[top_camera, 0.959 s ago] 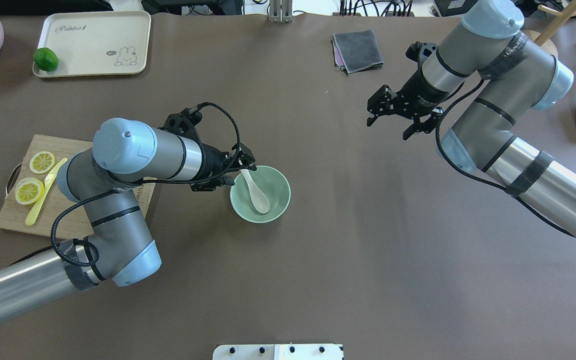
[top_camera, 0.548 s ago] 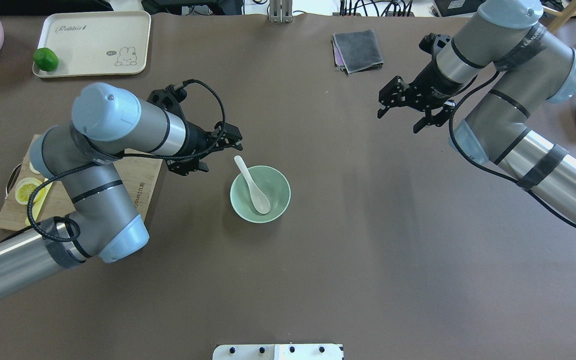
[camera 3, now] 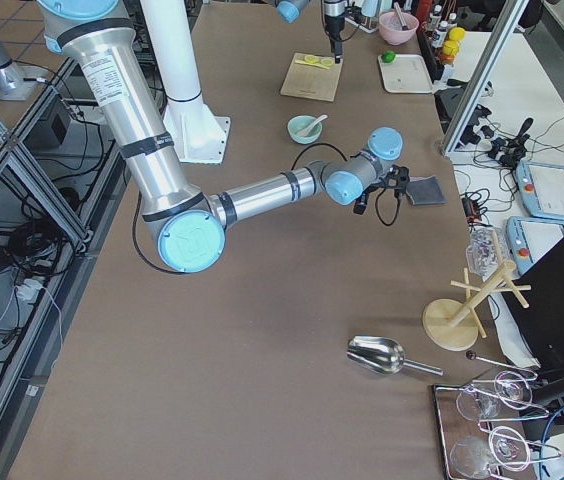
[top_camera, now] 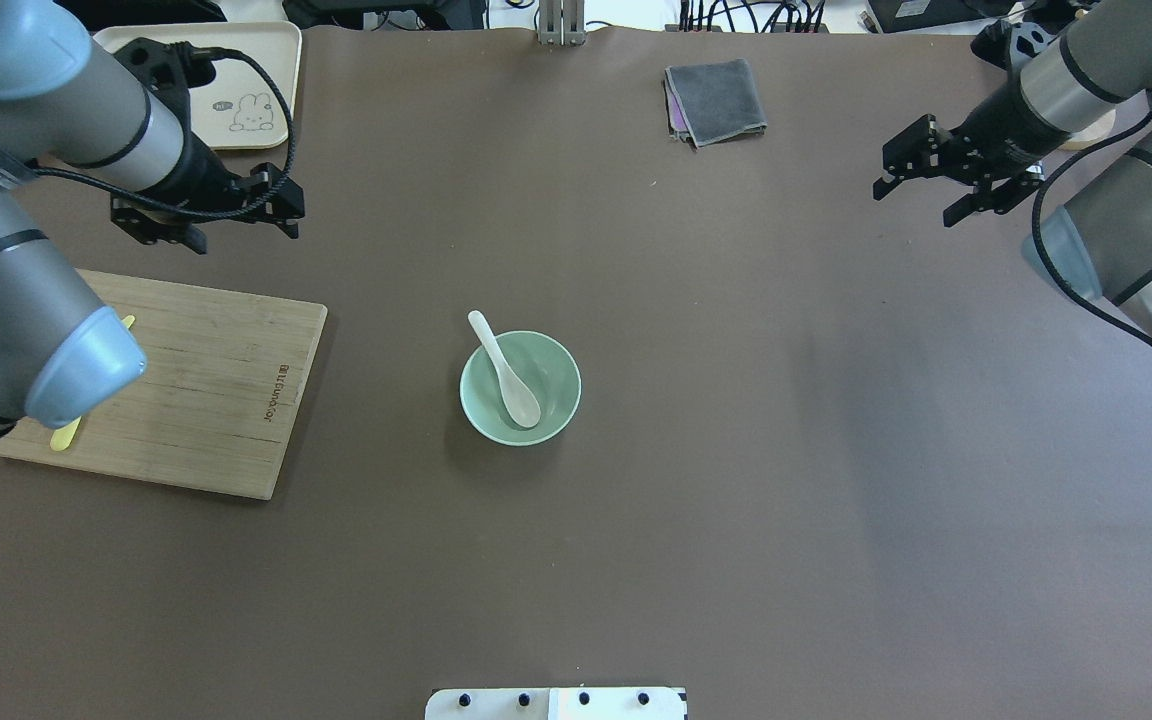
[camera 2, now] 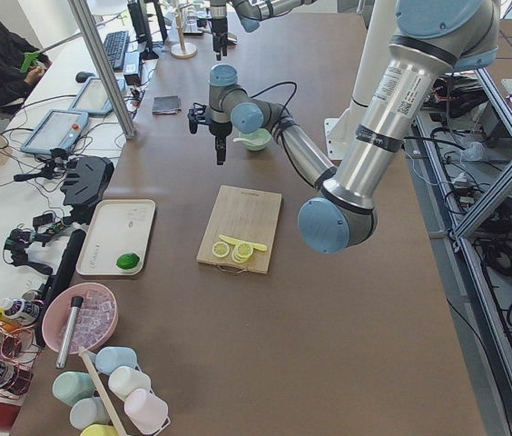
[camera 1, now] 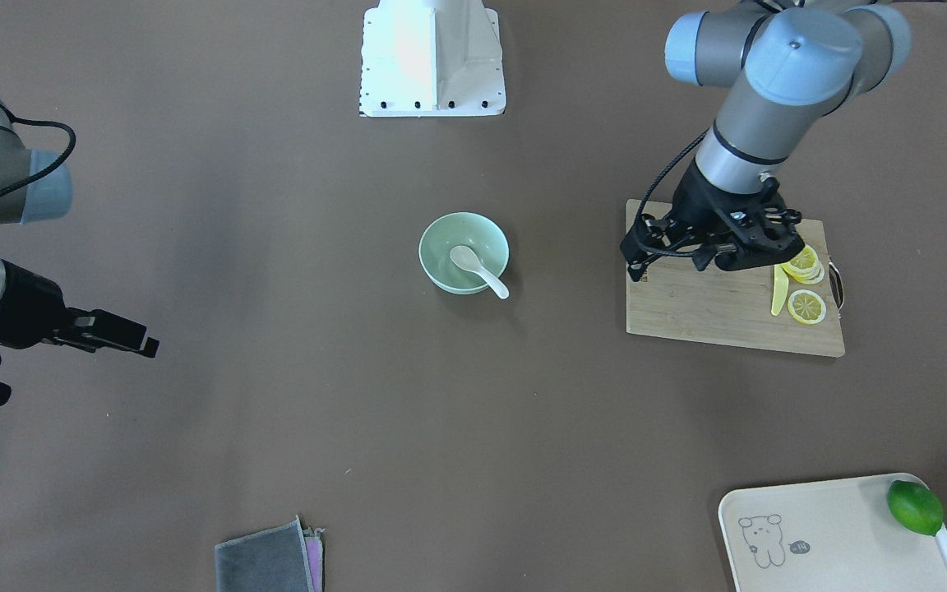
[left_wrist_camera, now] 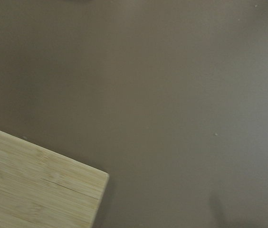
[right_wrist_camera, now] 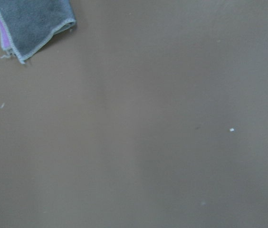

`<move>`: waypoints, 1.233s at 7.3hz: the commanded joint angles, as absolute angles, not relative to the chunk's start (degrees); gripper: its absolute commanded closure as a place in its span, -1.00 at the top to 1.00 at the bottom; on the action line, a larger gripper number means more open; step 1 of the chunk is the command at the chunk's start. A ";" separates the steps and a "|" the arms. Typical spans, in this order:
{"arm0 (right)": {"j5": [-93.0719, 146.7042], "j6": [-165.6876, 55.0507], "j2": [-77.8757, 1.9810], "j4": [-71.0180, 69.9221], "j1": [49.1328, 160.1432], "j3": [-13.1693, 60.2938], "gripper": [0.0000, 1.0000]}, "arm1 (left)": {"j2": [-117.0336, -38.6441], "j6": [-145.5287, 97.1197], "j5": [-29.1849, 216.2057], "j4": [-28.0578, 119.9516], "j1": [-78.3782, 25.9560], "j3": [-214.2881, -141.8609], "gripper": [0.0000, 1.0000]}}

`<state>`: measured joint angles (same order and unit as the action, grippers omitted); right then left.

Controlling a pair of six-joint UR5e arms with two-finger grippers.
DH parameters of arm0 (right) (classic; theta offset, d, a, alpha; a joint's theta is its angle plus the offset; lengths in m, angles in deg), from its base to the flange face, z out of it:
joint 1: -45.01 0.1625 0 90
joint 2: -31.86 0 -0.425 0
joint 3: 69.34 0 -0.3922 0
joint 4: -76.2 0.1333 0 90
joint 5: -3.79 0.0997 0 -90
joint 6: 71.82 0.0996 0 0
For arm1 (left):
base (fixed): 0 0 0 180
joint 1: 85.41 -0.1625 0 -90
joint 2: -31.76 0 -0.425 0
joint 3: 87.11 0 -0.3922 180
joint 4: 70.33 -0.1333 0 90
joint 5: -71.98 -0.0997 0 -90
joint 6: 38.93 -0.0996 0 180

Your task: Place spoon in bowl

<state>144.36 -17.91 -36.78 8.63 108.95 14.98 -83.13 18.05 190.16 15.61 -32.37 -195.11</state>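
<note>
Resting in bowl (top_camera: 562, 372): spoon (top_camera: 507, 376), handle over rim. You see left gripper (top_camera: 241, 225), right gripper (top_camera: 914, 205) jaws apart, far from bowl.

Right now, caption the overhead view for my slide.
Spoon resting in the green bowl, handle over its rim; left gripper and right gripper open, well clear.

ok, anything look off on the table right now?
Nothing stands out. The spoon lies in the bowl, scoop inside, handle leaning out over the rim. The bowl sits upright and nothing is spilled.
</note>
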 commanded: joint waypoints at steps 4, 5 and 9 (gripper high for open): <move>138.56 -54.27 -51.02 -2.86 120.66 13.28 1.00 | -65.22 -21.81 199.49 8.16 -6.09 -197.59 0.95; 134.44 -61.12 -51.19 -5.95 121.38 13.10 1.00 | -62.49 -27.97 201.07 8.24 -2.74 -195.58 0.95; 135.88 -66.72 -52.68 -8.61 128.74 8.87 1.00 | -61.06 -34.10 202.92 8.24 3.19 -190.20 0.95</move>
